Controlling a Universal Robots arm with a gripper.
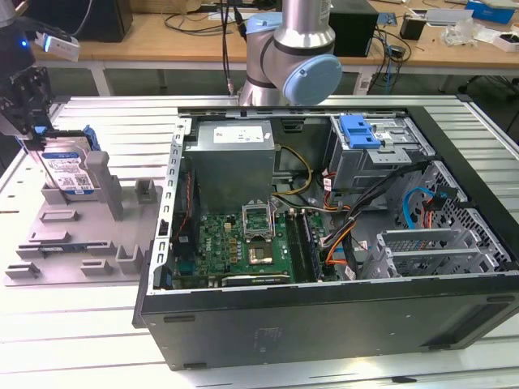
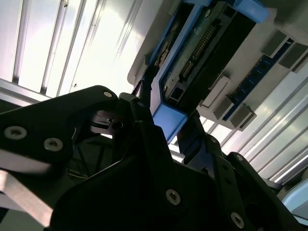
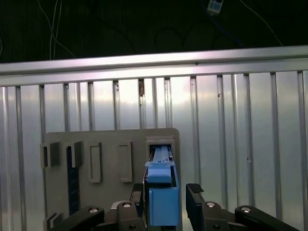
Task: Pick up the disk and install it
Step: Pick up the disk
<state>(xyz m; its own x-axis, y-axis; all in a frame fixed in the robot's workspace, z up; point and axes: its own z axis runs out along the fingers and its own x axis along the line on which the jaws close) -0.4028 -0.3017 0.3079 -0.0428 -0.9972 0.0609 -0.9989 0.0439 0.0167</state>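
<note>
Because the disk stands on edge in a slot of the grey holder, on the exterior view's left of the open computer case, its blue frame is offered upward for a grasp. The gripper points straight down over it. In the first wrist view its fingers straddle the frame with a gap on one side, so the gripper is loose, not clamped. The arm's elbow hangs behind the case.

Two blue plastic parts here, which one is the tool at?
The blue frame on the labelled disk, standing upright in the grey holder at the exterior view's left; the tool straddles it. The other blue part sits inside the computer case.
</note>
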